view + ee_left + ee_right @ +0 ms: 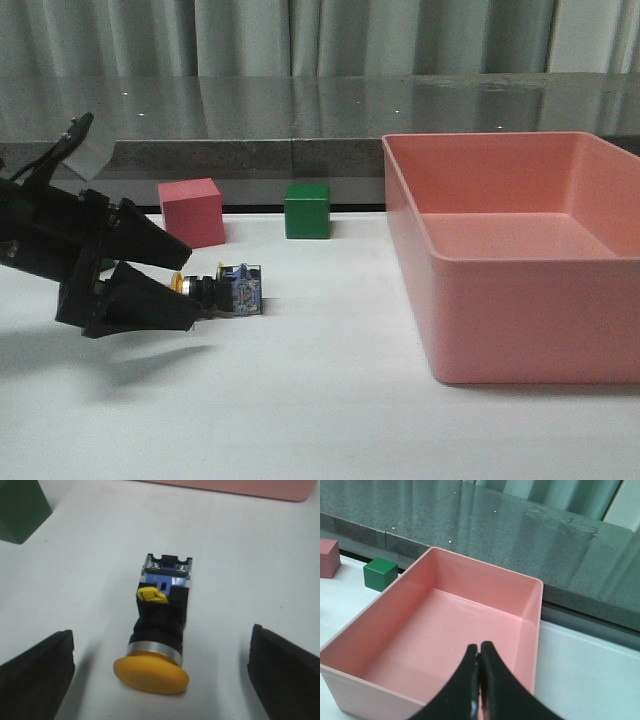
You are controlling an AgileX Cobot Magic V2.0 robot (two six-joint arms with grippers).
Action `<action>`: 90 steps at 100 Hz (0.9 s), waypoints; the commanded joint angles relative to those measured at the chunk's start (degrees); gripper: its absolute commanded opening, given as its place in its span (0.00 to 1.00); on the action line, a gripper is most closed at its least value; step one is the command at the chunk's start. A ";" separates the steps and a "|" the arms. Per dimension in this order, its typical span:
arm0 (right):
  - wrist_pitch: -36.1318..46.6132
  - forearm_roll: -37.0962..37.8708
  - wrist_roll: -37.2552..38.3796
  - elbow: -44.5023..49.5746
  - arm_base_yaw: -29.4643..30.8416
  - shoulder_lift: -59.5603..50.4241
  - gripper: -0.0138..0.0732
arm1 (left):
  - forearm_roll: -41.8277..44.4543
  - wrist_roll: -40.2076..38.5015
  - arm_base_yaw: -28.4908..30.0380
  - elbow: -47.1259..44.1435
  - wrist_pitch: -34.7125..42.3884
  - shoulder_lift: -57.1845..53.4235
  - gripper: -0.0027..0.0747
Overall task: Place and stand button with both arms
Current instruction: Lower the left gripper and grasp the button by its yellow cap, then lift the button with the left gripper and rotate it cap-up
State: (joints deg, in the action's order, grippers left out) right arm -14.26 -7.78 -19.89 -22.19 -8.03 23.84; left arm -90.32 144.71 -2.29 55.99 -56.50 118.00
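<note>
The button lies on its side on the white table, yellow cap toward my left arm, blue-clear contact block pointing away. In the left wrist view the button lies between the two black fingers, which stand wide apart and do not touch it. My left gripper is open, its fingertips either side of the yellow cap. My right gripper is shut and empty, above the pink bin; it is out of the front view.
A pink cube and a green cube stand behind the button near the table's back edge. A large pink bin fills the right side. A green cube shows in the left wrist view.
</note>
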 commanded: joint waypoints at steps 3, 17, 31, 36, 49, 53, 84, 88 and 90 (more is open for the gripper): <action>4.87 0.01 0.05 -1.50 0.39 0.18 0.03 | -5.01 1.88 -0.01 1.38 -4.83 -1.04 0.90; 4.87 0.01 0.05 -1.50 0.39 0.18 0.03 | -4.99 2.01 -0.01 1.84 -5.45 1.17 0.90; 4.87 0.01 0.05 -1.50 0.39 0.18 0.03 | -4.78 2.01 -0.01 1.84 -5.67 2.01 0.90; 4.87 0.01 0.05 -1.50 0.39 0.18 0.03 | -4.74 2.01 -0.01 1.84 -5.67 2.01 0.86; 4.87 0.01 0.05 -1.50 0.39 0.18 0.03 | -4.64 2.01 -0.01 1.84 -5.67 2.01 0.59; 4.87 0.01 0.05 -1.50 0.39 0.18 0.03 | -4.64 2.01 -0.01 1.84 -5.67 2.01 0.48; 4.87 0.01 0.05 -1.50 0.39 0.18 0.03 | -3.85 2.01 0.71 1.84 -10.51 0.44 0.01; 4.87 0.01 0.05 -1.50 0.39 0.18 0.03 | -3.56 0.84 0.94 1.84 -11.00 -0.85 0.01; 4.87 0.01 0.05 -1.50 0.39 0.18 0.03 | -3.08 0.31 1.06 1.84 -11.00 -1.31 0.01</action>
State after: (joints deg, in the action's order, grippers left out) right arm -14.17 -7.78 -19.89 -22.19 -8.03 23.84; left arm -91.93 146.61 -1.92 56.70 -61.12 121.83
